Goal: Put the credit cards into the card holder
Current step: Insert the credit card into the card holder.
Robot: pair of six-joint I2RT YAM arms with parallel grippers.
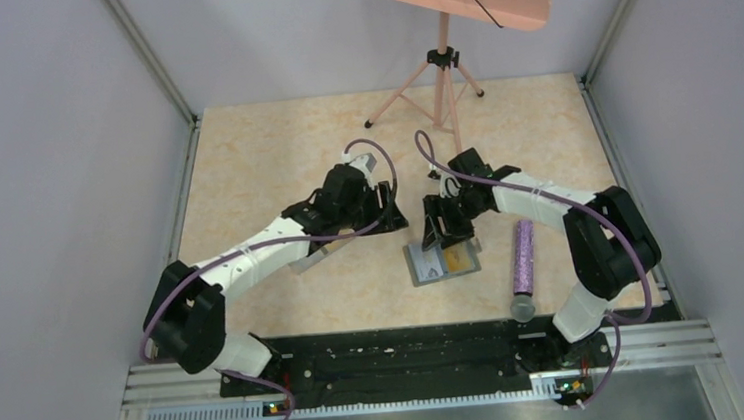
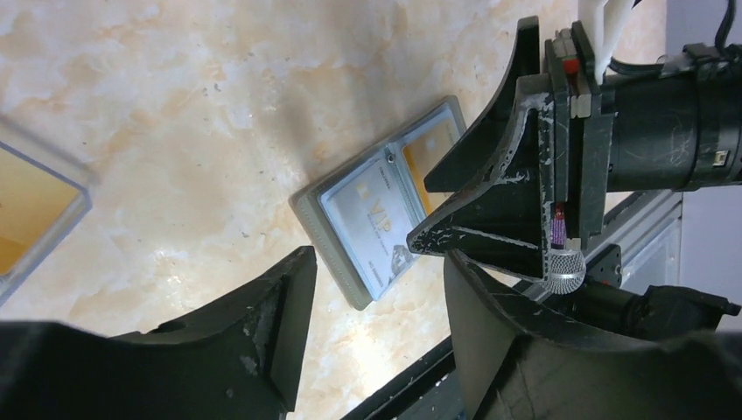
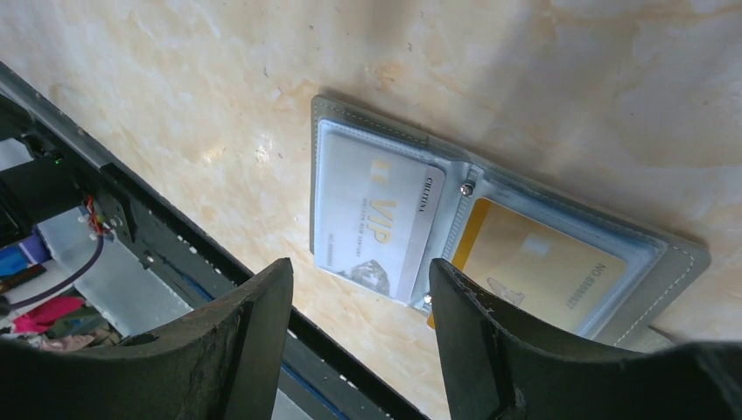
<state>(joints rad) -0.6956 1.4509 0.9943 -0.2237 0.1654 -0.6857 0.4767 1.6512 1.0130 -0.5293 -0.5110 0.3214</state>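
The grey card holder [image 1: 418, 267] lies open on the table, seen closer in the wrist views [image 3: 350, 114] [image 2: 319, 236]. A whitish credit card marked VIP [image 3: 376, 223] [image 2: 372, 223] sits in one clear pocket. In the other pocket is an orange credit card [image 3: 534, 262] [image 2: 429, 153]. My right gripper [image 3: 359, 324] [image 1: 447, 226] hovers open over the holder's far edge, nothing between its fingers. Left of the holder, my left gripper [image 2: 376, 332] [image 1: 389, 219] is open and empty too. The right gripper's finger [image 2: 499, 201] covers part of the orange card in the left wrist view.
A clear plastic box [image 1: 312, 260] with orange cards inside [image 2: 35, 210] lies under the left arm. A purple microphone [image 1: 523, 258] lies right of the holder. A pink music stand [image 1: 446, 54] stands at the back. The black base rail [image 1: 399, 353] runs along the near edge.
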